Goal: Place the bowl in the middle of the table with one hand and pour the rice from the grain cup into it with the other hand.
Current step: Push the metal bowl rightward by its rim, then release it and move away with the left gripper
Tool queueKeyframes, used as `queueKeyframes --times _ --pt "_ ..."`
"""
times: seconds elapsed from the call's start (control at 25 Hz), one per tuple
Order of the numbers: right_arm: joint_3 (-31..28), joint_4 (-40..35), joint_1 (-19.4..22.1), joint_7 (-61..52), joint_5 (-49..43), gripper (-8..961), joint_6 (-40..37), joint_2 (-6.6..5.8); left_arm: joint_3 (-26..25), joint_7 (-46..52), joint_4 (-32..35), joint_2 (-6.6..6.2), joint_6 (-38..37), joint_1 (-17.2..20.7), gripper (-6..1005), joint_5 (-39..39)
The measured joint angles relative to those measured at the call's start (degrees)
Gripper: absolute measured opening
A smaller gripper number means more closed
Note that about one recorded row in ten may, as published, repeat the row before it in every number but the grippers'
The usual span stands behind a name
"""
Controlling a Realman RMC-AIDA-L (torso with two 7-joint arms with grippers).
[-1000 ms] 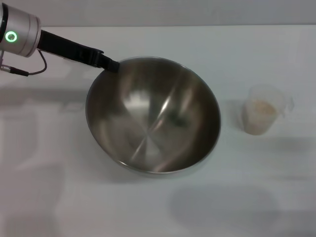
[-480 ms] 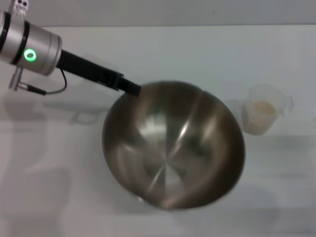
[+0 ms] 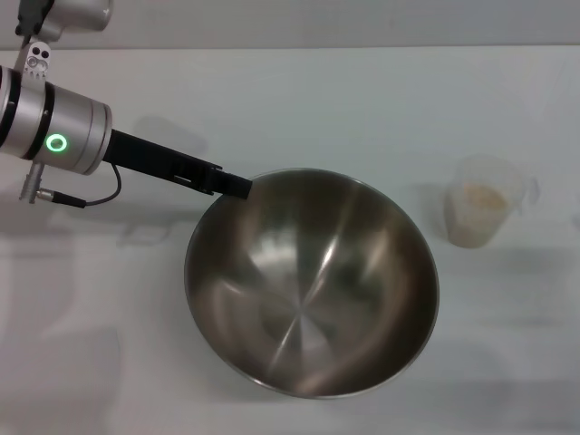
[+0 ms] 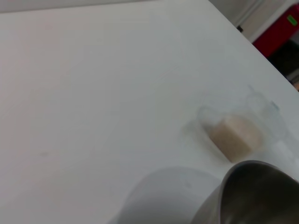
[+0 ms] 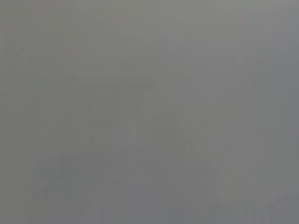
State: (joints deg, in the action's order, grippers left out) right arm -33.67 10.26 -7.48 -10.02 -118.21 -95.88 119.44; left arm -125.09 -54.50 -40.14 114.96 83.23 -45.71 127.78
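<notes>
L fingers point(image 3: 237, 186) pinch bowl point(image 3: 313, 281) rim.

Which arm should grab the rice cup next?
Right, probably. The left gripper is at the bowl rim, apparently gripping it, while the grain cup stands free to the bowl's right. The right arm isn't visible.

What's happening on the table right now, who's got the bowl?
The left gripper grips the far-left rim of the bowl, which looks tilted and sits near the middle of the table. The bowl is empty. The grain cup stands upright to the bowl's right, apart from it, with the rice inside and nothing holding it. The right arm does not appear in the head view, so pouring has not begun.
</notes>
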Motion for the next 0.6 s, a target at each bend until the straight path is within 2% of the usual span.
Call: queueKeyframes --times 0.36,0.6 --pt "0.01 0.15 0.01 0.0 0.0 836 -0.03 0.0 -0.16 -0.45 -0.03 0.73 -2.59 0.4 38 -0.27" --pt "0.01 0.17 0.02 0.0 0.0 836 -0.05 0.0 -0.65 -0.43 -2.39 1.29 -3.5 0.76 208 -1.61"
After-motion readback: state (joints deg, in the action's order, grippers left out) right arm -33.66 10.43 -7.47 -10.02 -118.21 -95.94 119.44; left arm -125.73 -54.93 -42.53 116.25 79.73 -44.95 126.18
